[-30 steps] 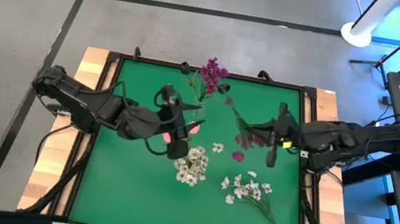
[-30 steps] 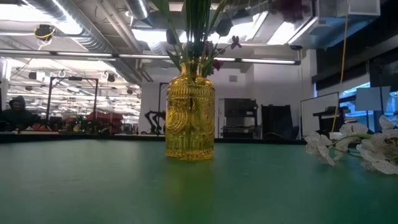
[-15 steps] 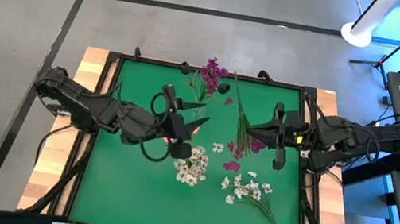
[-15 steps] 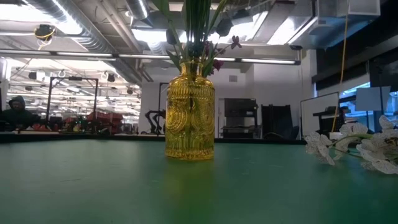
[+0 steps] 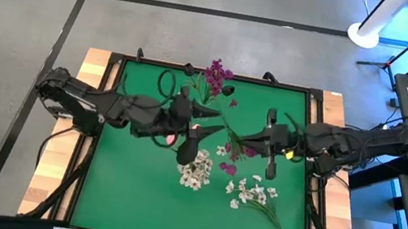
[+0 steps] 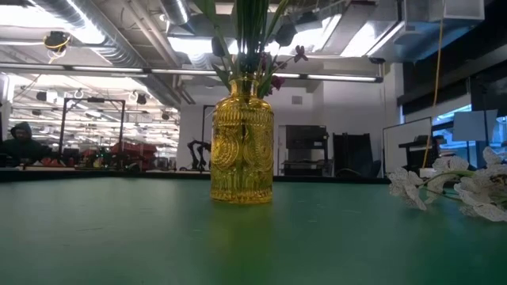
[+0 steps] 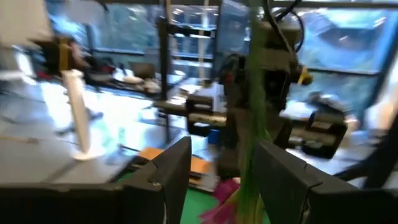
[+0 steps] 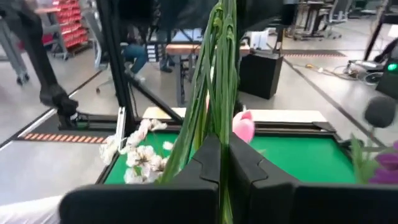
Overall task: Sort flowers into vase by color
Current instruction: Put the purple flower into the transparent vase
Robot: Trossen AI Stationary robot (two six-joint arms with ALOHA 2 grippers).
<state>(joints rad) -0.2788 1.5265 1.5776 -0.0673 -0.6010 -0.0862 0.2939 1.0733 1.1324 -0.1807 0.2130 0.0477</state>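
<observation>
Right end effector [image 5: 262, 146] is pinched tight on a green-stemmed flower [image 5: 233, 145], stem held aloft over the middle of the green desk [image 5: 114, 191], magenta head drooping. Left end effector [image 5: 201, 122] hovers just beside it with fingers apart, stem apparently between them, though that view is blurred. Light, floppy stuff: grip the stiff stem, not the petals, which would crush. White blossom sprays [image 5: 195, 169] lie nearer, and the yellow vase [image 6: 242, 147] already holding purple flowers [image 5: 215, 74] stands at the far edge.
</observation>
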